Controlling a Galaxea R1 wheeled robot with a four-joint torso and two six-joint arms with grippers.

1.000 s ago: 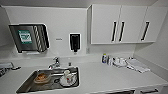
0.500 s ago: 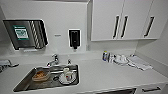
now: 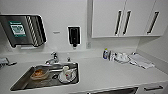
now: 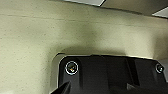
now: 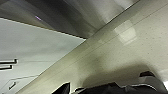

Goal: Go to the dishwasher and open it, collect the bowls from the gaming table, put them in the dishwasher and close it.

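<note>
I am in front of the white worktop (image 3: 105, 72), looking down on the sink (image 3: 22, 83) with used dishes inside, a tap (image 3: 52, 59) behind it and a black dispenser (image 3: 74, 36) on the wall. The wall cabinets (image 3: 107, 17) with black handles hang at the upper right. At the lower edge, under the worktop, I see a dark strip (image 3: 117, 91) that I think is the top of the dishwasher; of the front I see almost nothing.

Both wrist cameras look along a pale speckled surface, and I cannot tell if the left or the right pincer is spread or pressed together.

My worry is this: the arms seem low and very near the worktop edge, so a blind reach for the door could hit the edge. Also I could take the drawer handle (image 3: 153, 88) beside it for the dishwasher's.
</note>
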